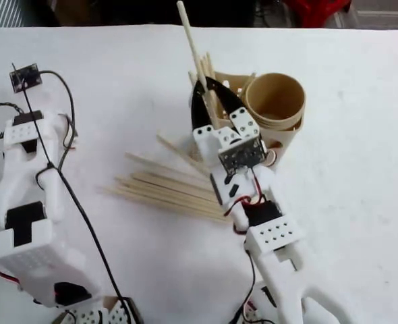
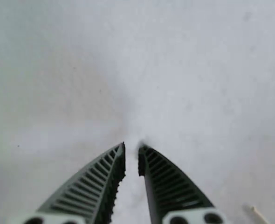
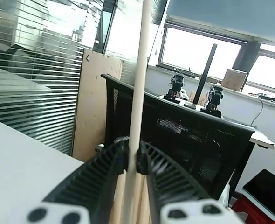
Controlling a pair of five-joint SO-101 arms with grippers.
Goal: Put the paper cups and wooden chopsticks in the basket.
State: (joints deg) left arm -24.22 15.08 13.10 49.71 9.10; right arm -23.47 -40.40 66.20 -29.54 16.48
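Right gripper (image 3: 133, 148) is clamped on a single wooden chopstick (image 1: 192, 40), held low on the shaft. Its long axis stands almost upright, with the top leaning slightly away over the bench (image 1: 347, 202).

Just beyond the gripper sits a tan container (image 1: 231, 82) with a few stick ends poking out. Cup or basket, I can't tell. That looks like the drop spot, so the move should be a short carry forward and a release with the stick kept steep.

Touching that container are the nested paper cups (image 1: 274, 100), at least two in the stack.

On the near side, beside the right arm, lies the loose pile of chopsticks (image 1: 165, 185). It holds roughly seven, mostly parallel and running across the bench, with one angled over them.

The right arm is clearly nearer to everything. The left gripper (image 2: 132, 151) is well apart over bare bench, its jaws all but together and empty.
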